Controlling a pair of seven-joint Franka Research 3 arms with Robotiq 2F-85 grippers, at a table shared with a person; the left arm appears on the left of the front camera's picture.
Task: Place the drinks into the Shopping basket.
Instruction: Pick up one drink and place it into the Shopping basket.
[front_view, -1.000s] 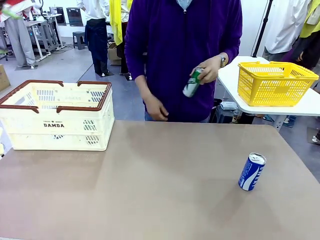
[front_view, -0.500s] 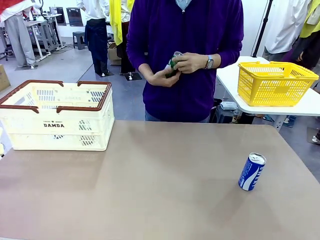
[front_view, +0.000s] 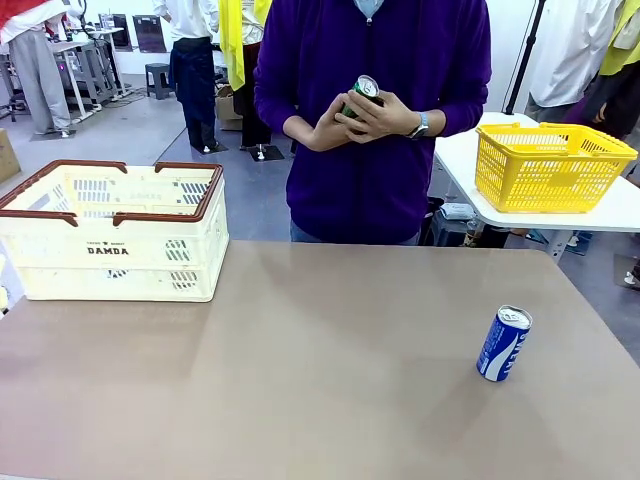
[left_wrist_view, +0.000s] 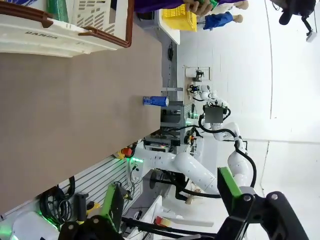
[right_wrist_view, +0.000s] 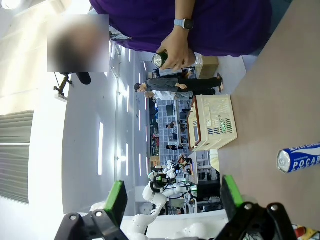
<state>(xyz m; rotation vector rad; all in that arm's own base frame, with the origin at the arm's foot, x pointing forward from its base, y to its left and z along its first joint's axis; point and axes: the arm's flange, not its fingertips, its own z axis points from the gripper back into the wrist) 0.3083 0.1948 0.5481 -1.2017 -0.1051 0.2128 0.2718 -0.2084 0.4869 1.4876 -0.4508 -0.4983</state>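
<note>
Beyond the blue can (front_view: 504, 344), yellow basket (front_view: 552, 165).

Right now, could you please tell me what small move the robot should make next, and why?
Probably start the right gripper toward the blue can: it stands free on the right side of the table, that arm's side, and the jaws are open and empty. The green can is in the person's hands, so it can wait.
</note>
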